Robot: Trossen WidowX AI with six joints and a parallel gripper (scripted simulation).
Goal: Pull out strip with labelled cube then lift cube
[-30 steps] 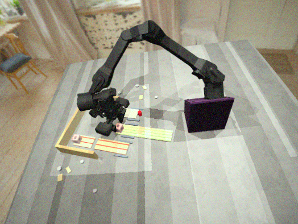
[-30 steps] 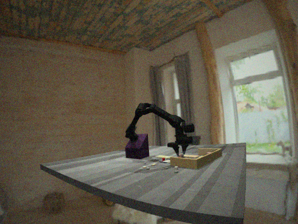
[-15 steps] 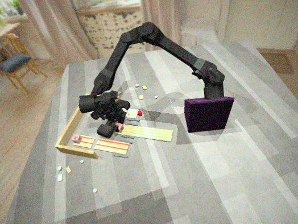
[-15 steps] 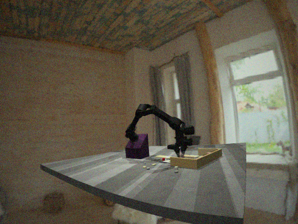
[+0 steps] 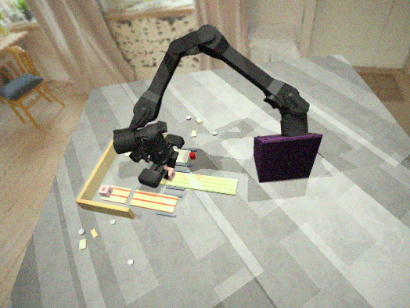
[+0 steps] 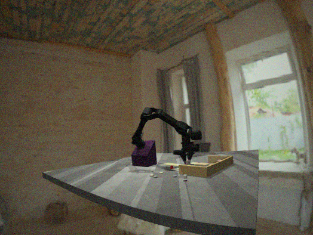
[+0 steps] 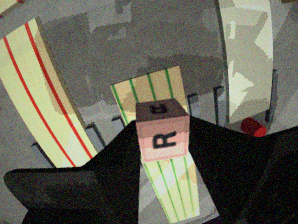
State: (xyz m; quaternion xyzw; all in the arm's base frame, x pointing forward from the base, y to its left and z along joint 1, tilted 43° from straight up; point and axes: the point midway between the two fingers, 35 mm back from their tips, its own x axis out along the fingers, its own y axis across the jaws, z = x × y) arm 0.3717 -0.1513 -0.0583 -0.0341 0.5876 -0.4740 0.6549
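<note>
My jaws are clamped on the pink R-labelled cube (image 7: 161, 131), which sits on the green-lined strip (image 5: 203, 182) near the table's (image 5: 274, 242) middle.

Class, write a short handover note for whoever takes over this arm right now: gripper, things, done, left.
Gripper: shut on the pink cube marked R.
Cube: at the far end of the green-lined strip, low over it; whether it is off the strip I cannot tell.
Other pink cube: on a red-lined strip inside the wooden frame, untouched.
Done: strip lies out of the frame, cube gripped.
Left: lift the cube and hold it up.
</note>
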